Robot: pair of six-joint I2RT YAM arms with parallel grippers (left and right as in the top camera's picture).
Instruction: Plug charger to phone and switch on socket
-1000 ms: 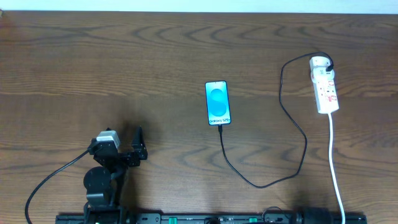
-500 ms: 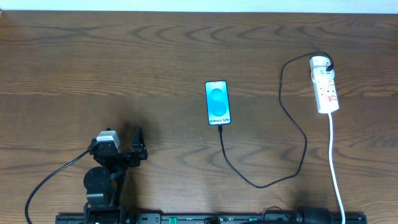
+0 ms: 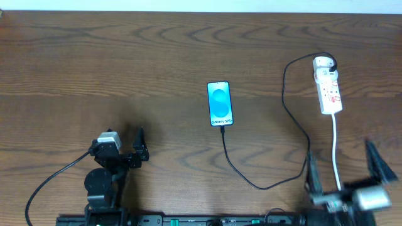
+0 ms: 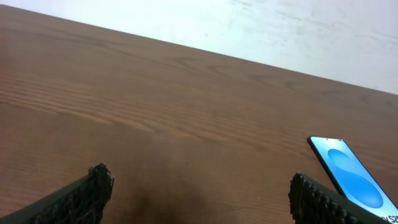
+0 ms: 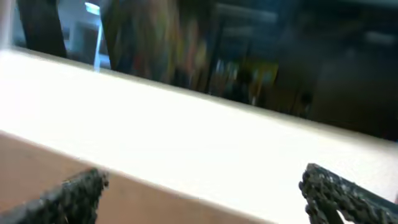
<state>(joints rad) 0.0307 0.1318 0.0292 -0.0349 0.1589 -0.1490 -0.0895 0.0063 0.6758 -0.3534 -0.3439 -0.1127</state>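
The phone (image 3: 220, 103) lies face up at the table's middle, screen lit blue; it also shows at the right edge of the left wrist view (image 4: 351, 179). The charger (image 3: 295, 119), a thin black cable, runs from the phone's bottom edge in a loop to a black plug at the socket's far end. The socket (image 3: 328, 85), a white power strip, lies at the back right. My left gripper (image 3: 142, 145) is open and empty at the front left, also seen in its wrist view (image 4: 202, 199). My right gripper (image 3: 344, 166) is open, blurred, at the front right, over the white cord; its wrist view (image 5: 205, 193) shows wall, table edge and a dark background above the wall.
The socket's thick white cord (image 3: 336, 144) runs from the strip toward the front edge, between my right gripper's fingers in the overhead view. A black rail (image 3: 207, 220) lies along the table's front edge. A white wall (image 4: 298, 31) stands behind the table.
My right arm has come down into the overhead view at the front right, fingers spread. The left arm, phone, charger and socket have not moved.
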